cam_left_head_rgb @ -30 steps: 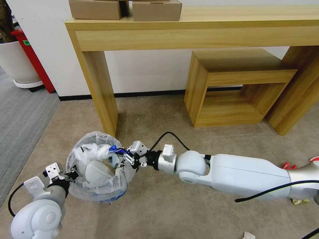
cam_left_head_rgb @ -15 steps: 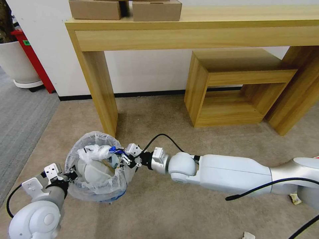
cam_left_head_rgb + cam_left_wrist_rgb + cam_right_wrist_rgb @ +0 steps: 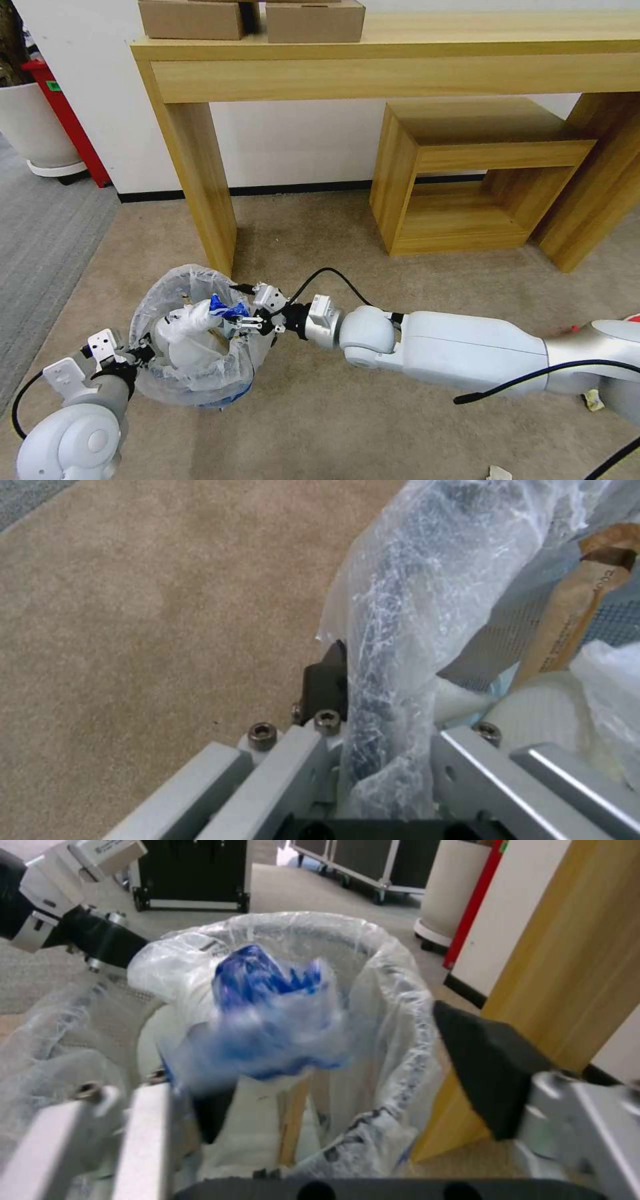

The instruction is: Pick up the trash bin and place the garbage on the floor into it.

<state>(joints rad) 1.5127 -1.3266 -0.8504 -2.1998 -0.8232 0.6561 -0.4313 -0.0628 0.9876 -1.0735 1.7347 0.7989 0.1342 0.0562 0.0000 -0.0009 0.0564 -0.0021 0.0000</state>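
The trash bin (image 3: 193,373), lined with a crinkled whitish bag, stands tilted at the lower left on the beige floor (image 3: 320,413). My left gripper (image 3: 137,351) is shut on its near rim; in the left wrist view the bagged rim (image 3: 390,630) runs between the jaws of the left gripper (image 3: 373,680). My right gripper (image 3: 235,321) hovers open over the bin's right rim. A blue-white wrapper (image 3: 227,308), part of the garbage, lies loose just in front of it above the white litter inside. In the right wrist view the wrapper (image 3: 267,1015) is blurred between the spread fingers (image 3: 493,1065).
A wooden table leg (image 3: 203,180) stands just behind the bin, and a low wooden shelf (image 3: 467,173) sits to the right. Small scraps lie on the carpet at the lower right: a pale one (image 3: 590,399), a white one (image 3: 497,473) and a red one (image 3: 573,329). Grey ribbed carpet (image 3: 40,227) lies at the left.
My right arm shifted left toward the bin, then its fingers opened and let go of the blue-white wrapper, which now sits over the bin's opening. The left gripper kept its hold.
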